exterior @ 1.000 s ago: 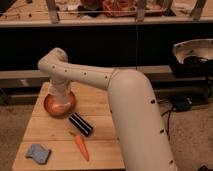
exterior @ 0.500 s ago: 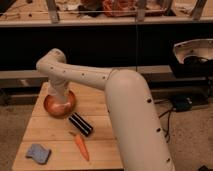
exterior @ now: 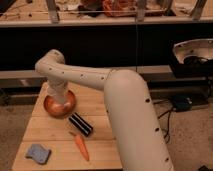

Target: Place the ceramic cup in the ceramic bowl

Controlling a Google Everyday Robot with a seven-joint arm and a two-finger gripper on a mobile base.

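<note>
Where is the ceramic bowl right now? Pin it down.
In the camera view, the ceramic bowl sits at the wooden table's far left, under the arm, whose gripper is hidden; the black box lies just right.

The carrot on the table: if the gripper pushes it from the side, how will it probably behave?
The carrot looks long and tapered, so it may roll or swing around. It seems stiff, unlikely to bend. The gripper is hidden behind the arm, above the ceramic bowl.
</note>
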